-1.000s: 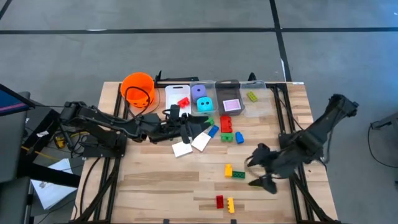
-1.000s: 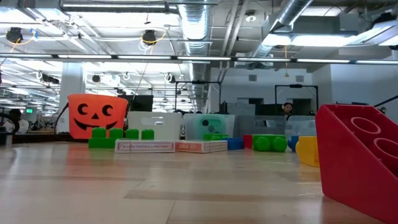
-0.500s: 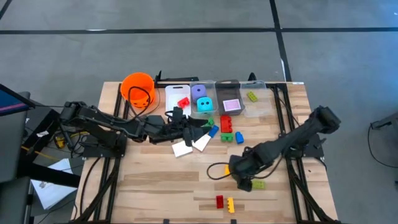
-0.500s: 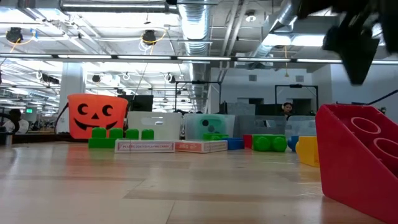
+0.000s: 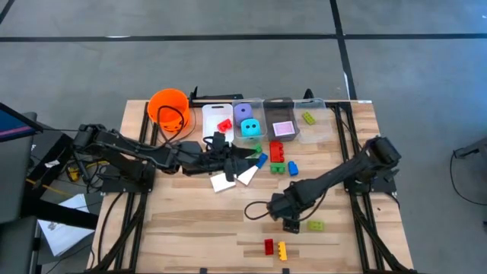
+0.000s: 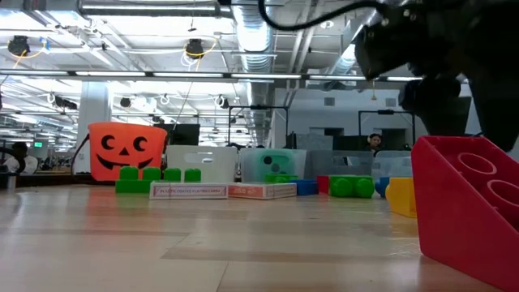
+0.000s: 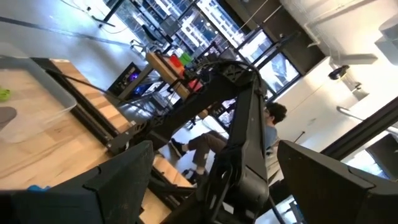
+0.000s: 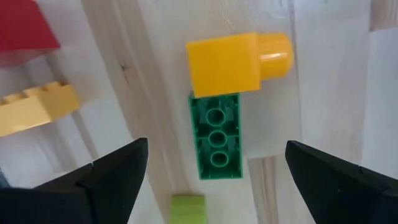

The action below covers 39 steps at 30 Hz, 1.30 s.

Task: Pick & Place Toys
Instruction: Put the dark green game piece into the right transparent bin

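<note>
Orange bucket point(image 5: 169, 106) sits at 11 o'clock in the high view, contents not visible. A row of clear bins point(image 5: 264, 101) runs along the 12 o'clock edge:
- One bin holds a red brick point(image 5: 225, 124).
- The next holds a purple die point(image 5: 243, 111) and a teal die point(image 5: 249, 128).
- Another holds a pinkish card point(image 5: 282, 127).
- The last holds a lime brick point(image 5: 309, 117).

The change is the right gripper point(image 5: 285, 213). A second ago it was much higher, over about the same spot. It now sits at 4 o'clock of table centre, over the spot where a yellow and a green brick lay. My read is that it is lining up a pick, with nothing lifted yet. The left gripper point(image 5: 247, 156) has not moved. It waits just at 12 o'clock of centre, beside two white cards point(image 5: 223, 181).

Low view: the right gripper point(image 6: 442, 57) has come in from above, behind the big red brick point(image 6: 470, 203). Bucket point(image 6: 122, 150), cards point(image 6: 188, 191) and bins are unchanged at the back.

Left wrist view: its fingers point(image 7: 118, 180) stand apart and hold nothing. The camera looks across at the right arm and a seated person beyond the table.

Right wrist view: its fingers point(image 8: 106, 180) are spread wide and empty. The yellow brick point(image 8: 239, 61) and green brick point(image 8: 216, 135) touch end to end on the wood, centred between the fingers. These two look like the next toys to go.
</note>
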{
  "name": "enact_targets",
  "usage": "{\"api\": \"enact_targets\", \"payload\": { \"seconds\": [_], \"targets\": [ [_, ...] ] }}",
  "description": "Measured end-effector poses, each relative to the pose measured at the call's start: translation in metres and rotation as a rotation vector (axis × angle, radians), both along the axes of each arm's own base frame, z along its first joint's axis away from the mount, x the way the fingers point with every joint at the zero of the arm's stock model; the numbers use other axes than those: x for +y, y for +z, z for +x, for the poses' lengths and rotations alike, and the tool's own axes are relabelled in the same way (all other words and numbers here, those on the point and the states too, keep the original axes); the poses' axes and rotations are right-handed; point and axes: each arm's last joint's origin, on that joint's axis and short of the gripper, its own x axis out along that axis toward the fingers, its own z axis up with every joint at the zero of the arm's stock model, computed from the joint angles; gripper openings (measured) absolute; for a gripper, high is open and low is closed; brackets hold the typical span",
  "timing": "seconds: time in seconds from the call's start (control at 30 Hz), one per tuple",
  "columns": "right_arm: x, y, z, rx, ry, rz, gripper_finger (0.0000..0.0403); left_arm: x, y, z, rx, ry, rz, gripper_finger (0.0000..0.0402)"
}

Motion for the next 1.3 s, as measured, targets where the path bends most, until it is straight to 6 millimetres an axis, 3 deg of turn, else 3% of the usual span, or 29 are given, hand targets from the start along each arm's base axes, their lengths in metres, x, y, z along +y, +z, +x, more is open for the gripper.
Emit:
{"api": "enact_targets", "payload": {
  "seconds": [0.47, 0.63, 0.97, 1.3],
  "targets": [
    [-0.006, -0.032, 0.011, 0.09, -0.004, -0.024, 0.0372, 0.0, -0.002, 0.0, 0.025, 0.0, 0.005, 0.0337],
    [-0.006, -0.033, 0.012, 0.085, -0.004, -0.021, 0.036, 0.0, -0.002, 0.0, 0.025, -0.001, 0.005, 0.0337],
    [-0.005, -0.033, 0.013, 0.066, -0.004, -0.013, 0.0248, 0.0, -0.002, 0.0, 0.025, -0.001, 0.005, 0.0337],
    [-0.005, -0.032, 0.015, 0.05, -0.008, -0.014, 0.0111, 0.0, -0.002, 0.0, 0.025, -0.001, 0.005, 0.0337]
  ]
}}
